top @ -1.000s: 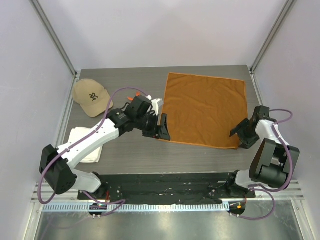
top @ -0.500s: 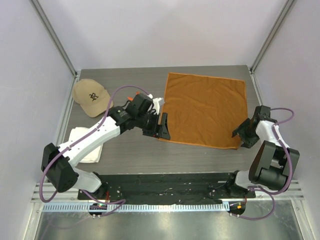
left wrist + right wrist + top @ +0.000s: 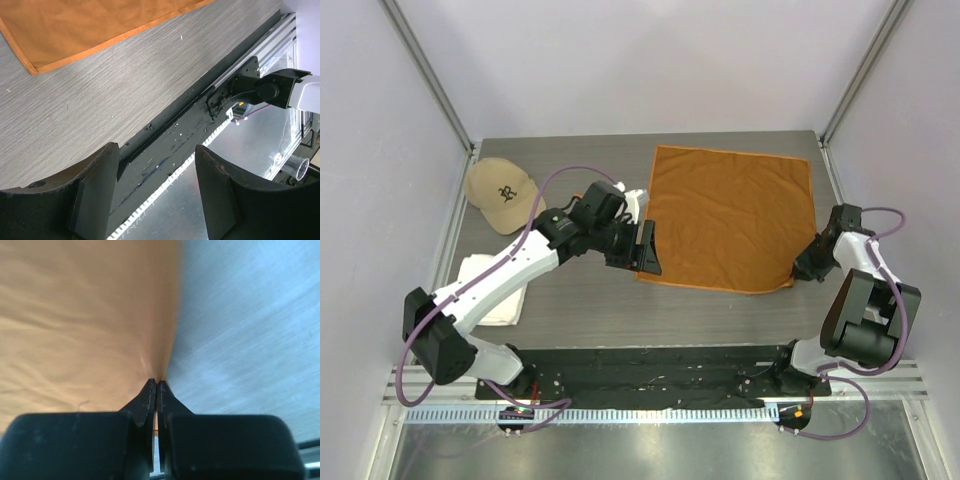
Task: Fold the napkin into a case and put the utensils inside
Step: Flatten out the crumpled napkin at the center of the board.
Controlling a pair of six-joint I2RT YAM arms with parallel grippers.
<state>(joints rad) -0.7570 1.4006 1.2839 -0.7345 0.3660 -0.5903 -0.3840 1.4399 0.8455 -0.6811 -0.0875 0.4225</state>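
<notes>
Napkin: the napkin (image 3: pixel 730 215) lies spread flat, as one open square, on the right half of the desk (image 3: pixel 580 300). Its far edge runs close to the desk's far edge and its right edge close to the desk's right edge. A few soft wrinkles cross its surface.

Right gripper: the right gripper (image 3: pixel 803 268) sits low at the napkin's right edge, just by its near-right corner. In the right wrist view the two fingers are pressed together, with the cloth's edge drawn up into a small peak at their tips. It is pinching the napkin.

Left gripper: the left gripper (image 3: pixel 646 250) is over bare desk just beside the napkin's near-left corner, with its fingers spread wide and nothing between them. The left wrist view shows that corner of the cloth lying flat, apart from both fingers. The fingertips are well above the desk.

Cap: a tan cap (image 3: pixel 503 193) rests near the desk's far-left corner, well apart from the napkin.

Towel: a thick white towel (image 3: pixel 490 290) lies folded by the desk's left edge, nearer than the cap and partly under the left arm.

Base plate: a black base plate (image 3: pixel 640 370) runs along the desk's near edge, between the two arm bases.
</notes>
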